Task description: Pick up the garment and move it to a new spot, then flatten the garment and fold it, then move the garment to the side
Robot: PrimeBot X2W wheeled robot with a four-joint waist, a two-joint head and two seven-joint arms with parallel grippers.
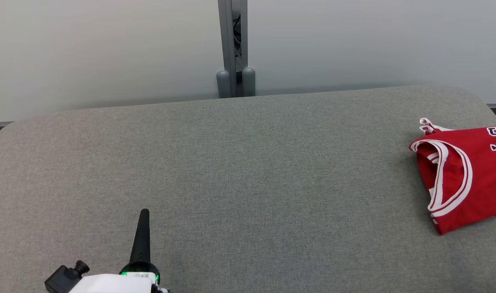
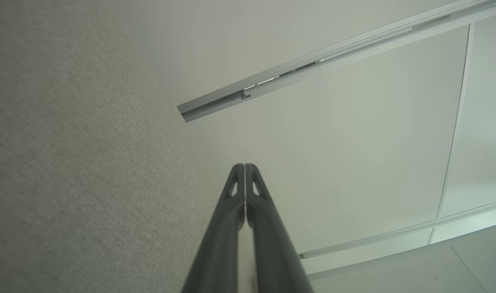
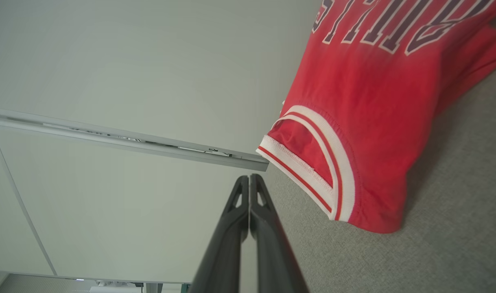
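The garment (image 1: 465, 175) is a red sleeveless jersey with white trim and dark lettering. It lies folded at the far right of the grey padded table (image 1: 239, 171), running past the head view's right edge. My left gripper (image 1: 144, 215) stands over the table's front left, shut and empty, far from the jersey. In the left wrist view the left gripper (image 2: 244, 167) has its fingers pressed together. The right wrist view shows my right gripper (image 3: 249, 178) shut with nothing in it, just left of the garment (image 3: 365, 122) and apart from it.
A pale wall stands behind the table, with a grey post (image 1: 233, 49) at its middle. The table's rounded far corners and back edge are in the head view. Grey cloth stretches between my left gripper and the jersey.
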